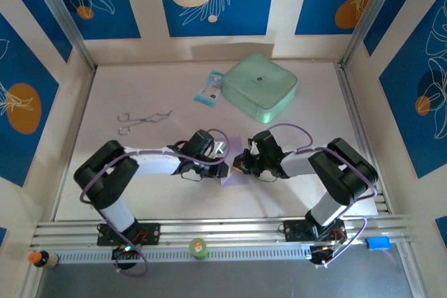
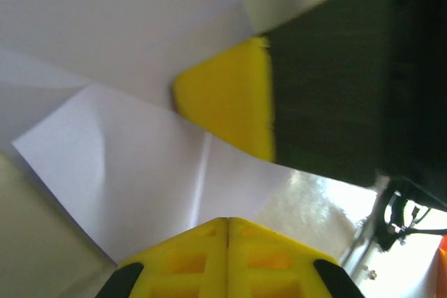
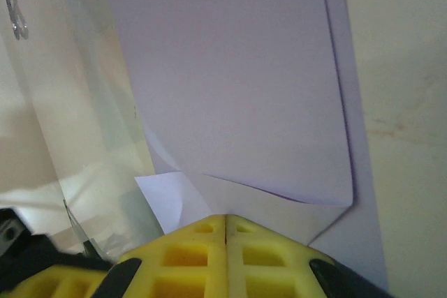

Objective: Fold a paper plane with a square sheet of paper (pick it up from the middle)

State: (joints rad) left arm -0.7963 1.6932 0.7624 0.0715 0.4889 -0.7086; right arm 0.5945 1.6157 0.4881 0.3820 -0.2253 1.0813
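Left gripper (image 2: 227, 225) and right gripper (image 3: 225, 220) both shut at the square sheet of paper (image 3: 230, 82), lower frame. I judge early fold; next I flatten the crease.

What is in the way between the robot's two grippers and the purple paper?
Nothing visible is. The left gripper and the right gripper are both shut, with their tips right at the square sheet of paper and no other thing in between.
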